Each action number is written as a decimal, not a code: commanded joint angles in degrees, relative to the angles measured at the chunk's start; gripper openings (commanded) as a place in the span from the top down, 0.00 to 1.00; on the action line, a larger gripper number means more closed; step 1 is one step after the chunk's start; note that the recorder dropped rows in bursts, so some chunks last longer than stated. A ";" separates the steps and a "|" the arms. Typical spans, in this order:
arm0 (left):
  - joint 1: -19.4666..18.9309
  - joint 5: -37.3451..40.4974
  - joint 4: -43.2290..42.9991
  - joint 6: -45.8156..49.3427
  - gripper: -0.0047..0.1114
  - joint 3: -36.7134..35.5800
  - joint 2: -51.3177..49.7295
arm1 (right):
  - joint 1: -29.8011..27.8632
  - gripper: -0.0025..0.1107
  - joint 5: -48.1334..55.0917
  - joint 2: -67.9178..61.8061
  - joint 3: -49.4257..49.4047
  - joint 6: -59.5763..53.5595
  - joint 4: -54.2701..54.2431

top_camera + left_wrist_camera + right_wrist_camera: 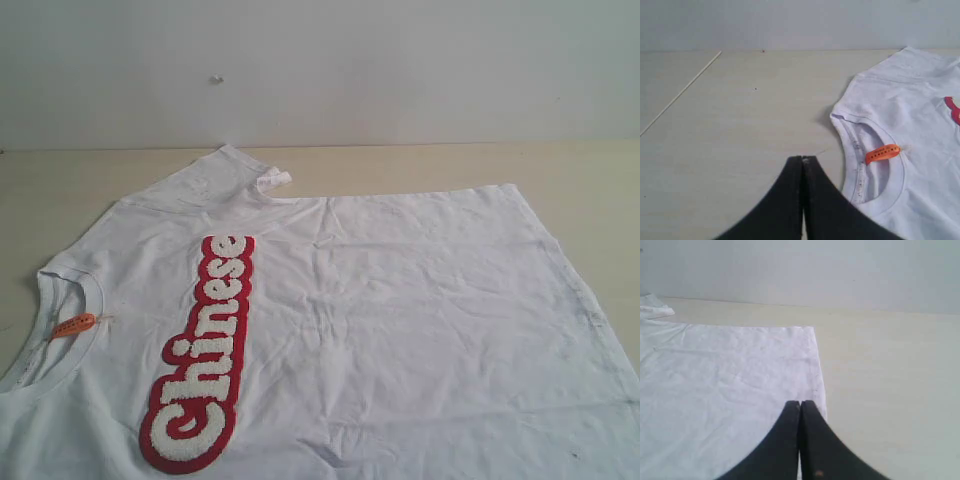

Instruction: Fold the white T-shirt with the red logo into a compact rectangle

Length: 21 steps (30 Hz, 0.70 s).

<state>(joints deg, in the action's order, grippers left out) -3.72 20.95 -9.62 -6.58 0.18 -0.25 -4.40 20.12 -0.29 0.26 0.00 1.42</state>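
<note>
Unfolded so far: white T-shirt with the red logo (400,320), spread flat on table (580,170), collar toward left edge. Every fold left. Pinched closed, gripping nothing: left hand (803,159), right hand (800,402).

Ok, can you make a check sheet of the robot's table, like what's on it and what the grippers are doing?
Surface: pale table, flat, no spills seen.
Job's things: white T-shirt spread flat, wrinkled, not yet folded; red logo face up; orange neck tag inside the collar; one sleeve points toward the wall.
Clutter: nothing seen.
Grippers: left gripper shut, empty, over bare table beside the collar; right gripper shut, empty, at the shirt's hem edge.
Cables: nothing seen.
Surroundings: plain pale wall behind the table.
</note>
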 commanded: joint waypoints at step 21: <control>0.31 -57.36 4.01 -32.78 0.96 -0.18 0.25 | -0.25 0.98 -55.97 0.29 -0.26 18.85 1.52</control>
<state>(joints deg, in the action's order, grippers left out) -3.72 -29.19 -3.04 -35.13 -0.07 -0.25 -4.40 -29.63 -0.29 0.26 13.85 2.95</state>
